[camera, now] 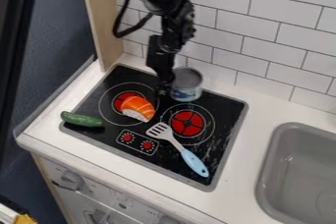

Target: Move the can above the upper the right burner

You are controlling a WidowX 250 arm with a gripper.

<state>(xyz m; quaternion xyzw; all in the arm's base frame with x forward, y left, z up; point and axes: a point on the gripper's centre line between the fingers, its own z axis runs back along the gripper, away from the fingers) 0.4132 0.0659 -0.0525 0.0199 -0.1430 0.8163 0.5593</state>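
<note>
Presently catalogued: one can (186, 86), grey-rimmed with a blue-patterned side, near the middle of the back edge of the stove (220, 142), behind the right burner (187, 124) and a little toward the left burner (120, 101). Mouth up; long axis close to upright.

One gripper (164, 85), black, hanging at the can's left side, toward the stove's back left corner. Governing relation: the can lies immediately to the gripper's right, the two very close or touching. Whether the gripper is parted, closed or clamped on the can cannot be told. If a hold exists, the next move probably calls for only a slight shift toward the back right corner, the can kept upright; a sideways knock could tip it.

Obscured: the gripper's lower end, black against black stove; the can's left flank, partly behind it; the can's base. Partly covered: the left burner, by an orange food toy (138, 108). Cut off: the arm (176, 21), by the top edge of the view.
</note>
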